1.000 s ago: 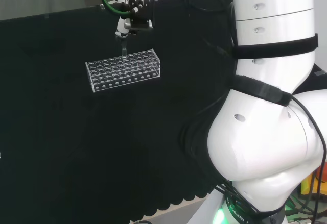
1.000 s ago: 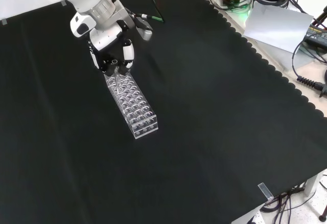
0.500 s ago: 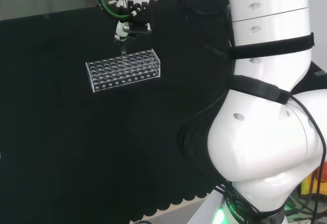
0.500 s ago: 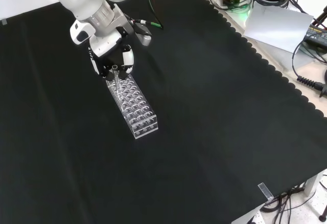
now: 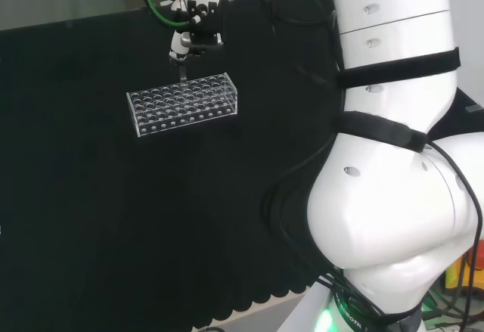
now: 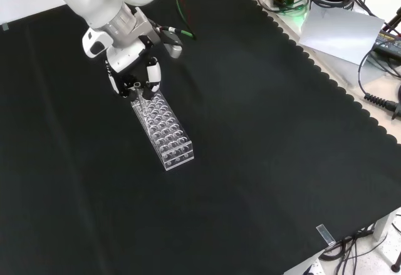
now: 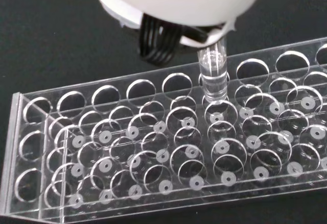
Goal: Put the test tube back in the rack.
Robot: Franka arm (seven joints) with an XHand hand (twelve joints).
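Hovering over the rack's (image 6: 161, 124) far end in the front view, the hand (image 6: 133, 77) is pinching the test tube (image 7: 213, 73) upright, tip just above a back-row hole. I'd keep it vertical, centre the tip on that hole, lower straight and only then release.

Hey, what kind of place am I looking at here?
Probably a robotics lab bench set up for chemistry-style handling. A robot hand holds a clear test tube over a clear plastic tube rack on a black cloth, with cables and electronics along the bench edge.
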